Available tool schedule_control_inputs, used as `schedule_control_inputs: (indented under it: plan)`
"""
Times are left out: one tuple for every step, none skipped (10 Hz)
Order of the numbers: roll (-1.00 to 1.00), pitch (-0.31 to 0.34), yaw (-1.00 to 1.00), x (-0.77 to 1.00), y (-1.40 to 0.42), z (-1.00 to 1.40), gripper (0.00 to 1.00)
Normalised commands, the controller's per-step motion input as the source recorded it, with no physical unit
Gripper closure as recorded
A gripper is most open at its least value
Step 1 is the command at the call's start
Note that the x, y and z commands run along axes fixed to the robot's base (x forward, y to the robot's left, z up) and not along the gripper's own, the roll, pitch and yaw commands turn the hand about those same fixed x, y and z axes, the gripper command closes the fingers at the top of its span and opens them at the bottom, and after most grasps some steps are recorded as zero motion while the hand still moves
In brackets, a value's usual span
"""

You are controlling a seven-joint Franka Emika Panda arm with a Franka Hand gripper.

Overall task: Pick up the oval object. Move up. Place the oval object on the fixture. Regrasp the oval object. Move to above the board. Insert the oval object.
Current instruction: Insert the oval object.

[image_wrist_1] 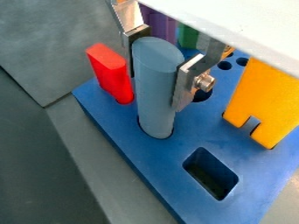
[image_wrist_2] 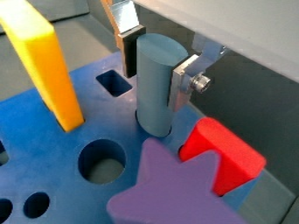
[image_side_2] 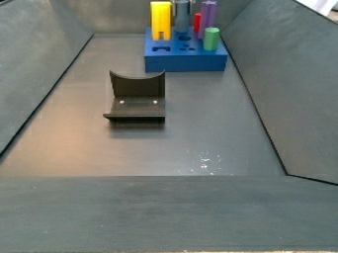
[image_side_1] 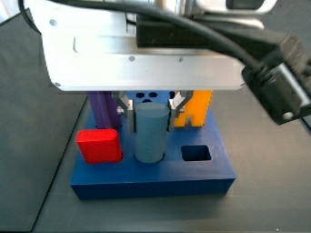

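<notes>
Seemingly seated in the board (image_wrist_1: 128, 131), the oval object (image_wrist_1: 156, 83) — gripper (image_wrist_1: 158, 54) clamping it.

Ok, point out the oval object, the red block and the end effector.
oval object (image_wrist_1: 156, 87): wrist view, middle of its grey-blue side.
red block (image_wrist_1: 111, 73): wrist view, its front face.
end effector (image_wrist_2: 158, 54): wrist view, midway between the fingertips, around the peg.

From my station: gripper (image_wrist_1: 156, 54) upper body cut off in wrist views; oval object (image_side_1: 148, 132) top visible below camera housing (image_side_1: 134, 55); board (image_side_2: 185, 56) pegs too small
</notes>
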Motion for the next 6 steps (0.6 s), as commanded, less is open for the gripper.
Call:
schedule_control_inputs:
  plan:
    - [0.15, -0.074, 0.0, -0.07, 0.0, -0.79, 1.0]
    - [0.16, -0.117, 0.0, -0.09, -0.12, -0.93, 1.0]
    - [0.07, -0.019, 0.0, 0.0, -0.08, -0.6, 1.0]
    - [-0.04, -0.019, 0.0, 0.0, 0.0, -0.01, 1.0]
    - [0.0, 0.0, 0.0, 0.0, 0.0, -0.05, 1.0]
    - [0.0, 0.0, 0.0, 0.0, 0.0, 0.0, 1.0]
